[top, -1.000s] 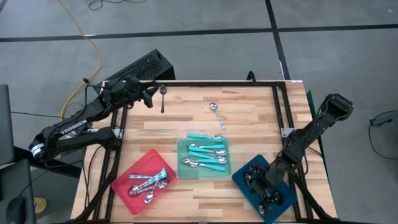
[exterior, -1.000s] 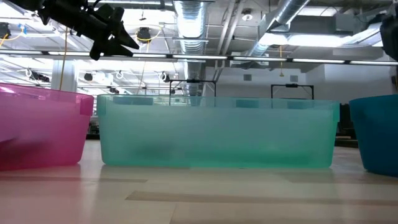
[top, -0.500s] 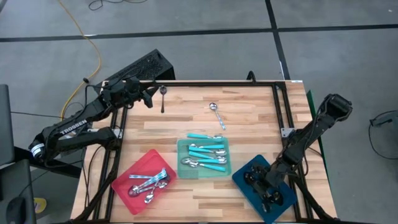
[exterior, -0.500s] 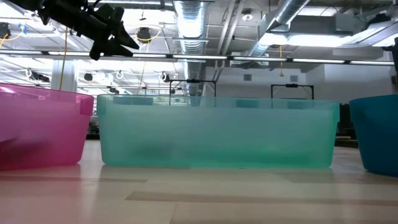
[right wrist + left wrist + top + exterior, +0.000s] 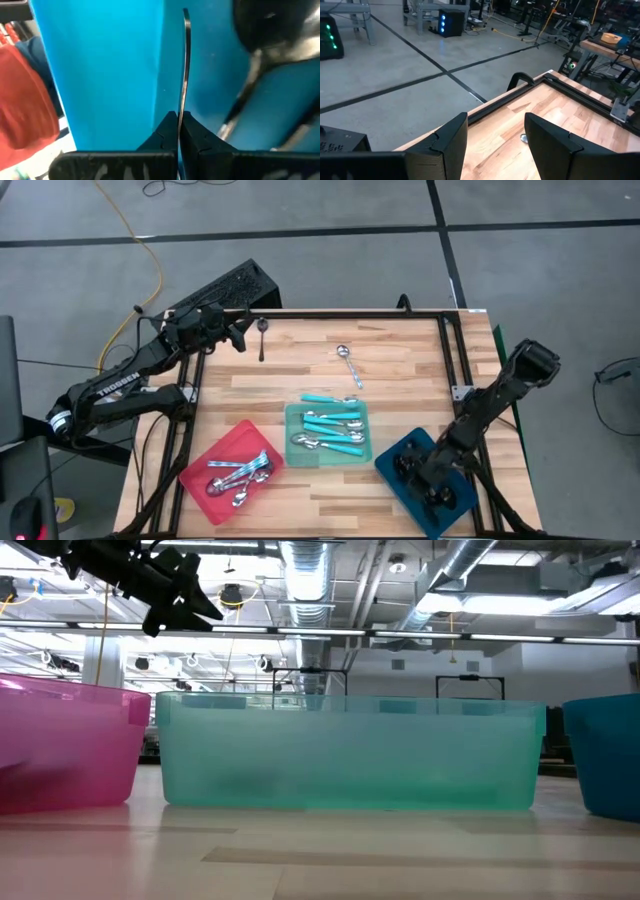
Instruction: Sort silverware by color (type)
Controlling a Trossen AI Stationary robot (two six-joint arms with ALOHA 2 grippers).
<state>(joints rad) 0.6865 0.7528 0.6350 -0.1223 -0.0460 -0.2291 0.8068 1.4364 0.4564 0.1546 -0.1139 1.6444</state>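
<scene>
Right gripper (image 5: 178, 131) sits down inside the blue tray (image 5: 396, 446) at the bench's near right corner, fingers pinched together on a dark spoon's thin handle (image 5: 186, 60); other dark spoons (image 5: 280, 45) lie beside it. Left gripper (image 5: 238, 335) hovers with fingers apart at the far left corner, just beside a dark spoon on the bench (image 5: 262, 332).
</scene>
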